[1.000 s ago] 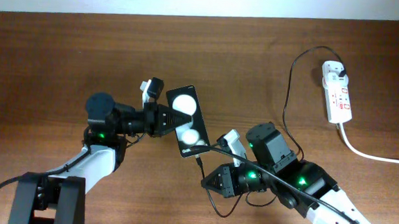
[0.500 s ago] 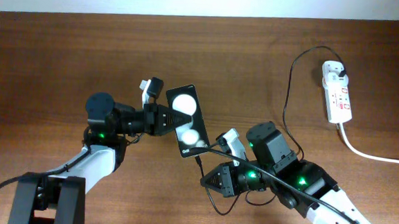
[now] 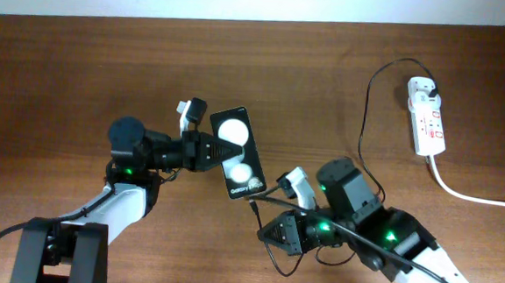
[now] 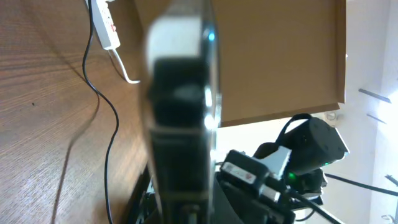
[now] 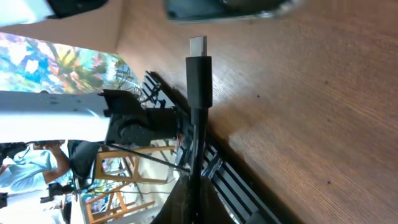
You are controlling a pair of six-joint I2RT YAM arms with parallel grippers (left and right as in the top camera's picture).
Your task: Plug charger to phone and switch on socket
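Black rectangular smartphone (image 3: 237,152) sits clamped along one edge in the left gripper (image 3: 210,149); the right gripper (image 3: 269,232) pinches the thin black charger cable (image 5: 199,74), connector tip just short of the phone's lower edge, the long white power strip (image 3: 426,115) well apart near the brown wooden table's (image 3: 64,68) right edge

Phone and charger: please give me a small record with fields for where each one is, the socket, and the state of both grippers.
phone: black, held at one long edge
charger: connector tip points at the phone's end, a gap remains, not inserted
socket: white strip, far right in the overhead view; black plug sits in it; switch position too small to tell
left gripper: shut on the phone
right gripper: shut on the charger
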